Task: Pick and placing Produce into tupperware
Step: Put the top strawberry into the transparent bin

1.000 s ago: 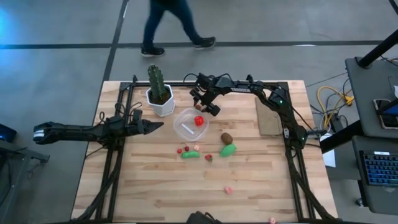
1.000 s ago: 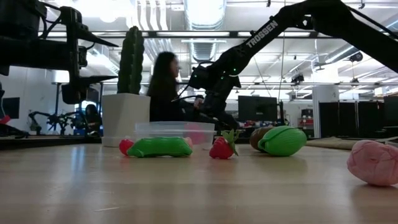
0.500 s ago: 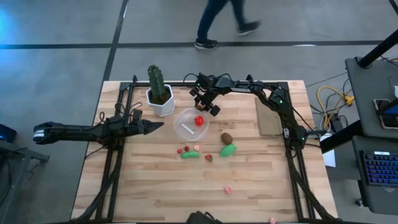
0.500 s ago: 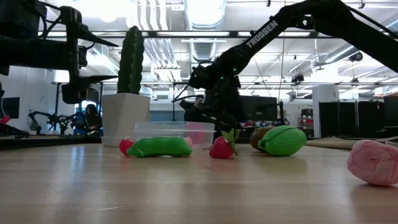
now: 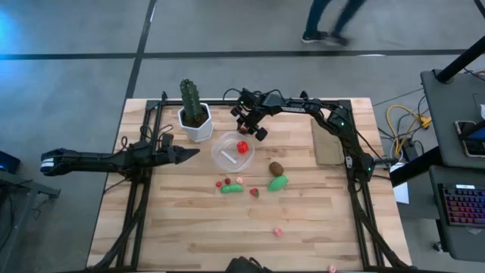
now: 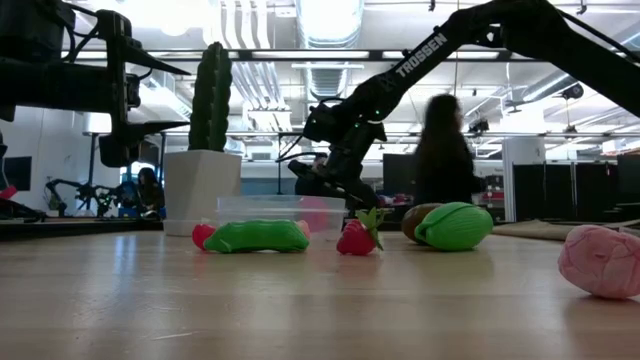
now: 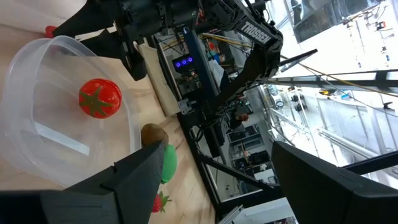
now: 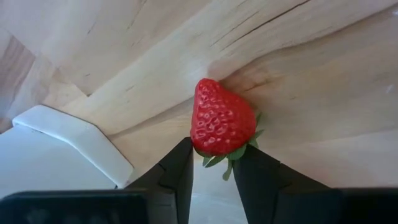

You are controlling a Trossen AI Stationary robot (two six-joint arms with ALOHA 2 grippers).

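Observation:
The clear tupperware [image 5: 225, 158] stands mid-table with a red tomato [image 5: 242, 147] and a white strip inside. Just beyond its far rim a strawberry [image 8: 222, 124] lies on the wood, and my right gripper [image 8: 212, 158] is shut on it, slanting down beside the cactus pot [image 5: 198, 125]. Nearer the front lie a brown oval [image 5: 276, 167], a green piece [image 5: 278, 182], a green pod [image 5: 232, 187], a second strawberry [image 5: 255, 192] and small red bits [image 5: 220, 183]. My left gripper [image 5: 193, 152] hovers open and level, left of the tupperware. My right gripper pinches the strawberry's leafy stem end [image 8: 214, 155] between its two fingertips. The fingers come slanting down from the table's far right side. The strawberry lies on its side on the wood, its pointed end away from the fingers.
The white pot's edge [image 8: 74, 134] is close beside the right fingers. A tan mat [image 5: 328, 142] lies at the right. A pink piece [image 5: 278, 231] sits toward the near edge, with another [image 5: 330, 268] at the edge. A person walks past beyond the far edge.
My right gripper has stayed in place and closed its fingers onto the strawberry. The person behind the table has walked toward the right.

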